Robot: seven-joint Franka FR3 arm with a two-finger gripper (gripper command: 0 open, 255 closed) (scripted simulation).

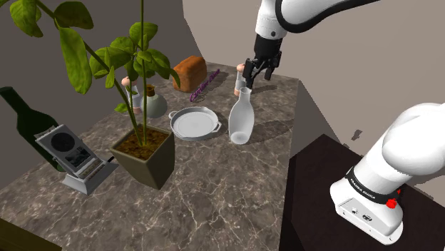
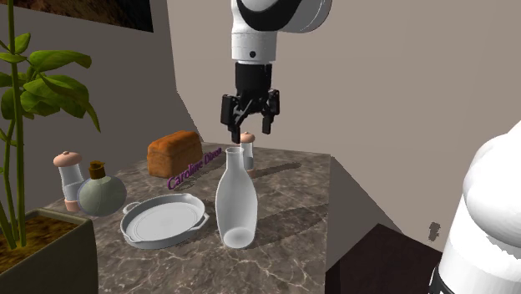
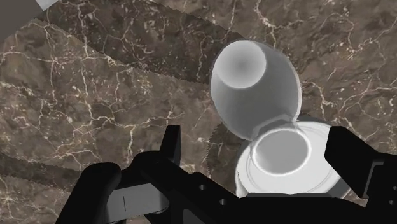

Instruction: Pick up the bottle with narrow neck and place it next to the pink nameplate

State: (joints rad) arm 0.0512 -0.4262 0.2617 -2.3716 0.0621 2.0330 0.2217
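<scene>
Reaching for the bottle (image 2: 235, 200).
The gripper (image 2: 249, 125) hovers wide open and empty above it; the bottle stands upright on the counter (image 2: 288, 221), the nameplate (image 2: 194, 169) lying beyond. Next likely needs lowering around the neck and closing.

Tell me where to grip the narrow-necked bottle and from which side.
Take the bottle by its slim neck, just under the flared mouth, coming down from above: it stands upright, its body looks wide, and the open gripper hangs above it.
</scene>
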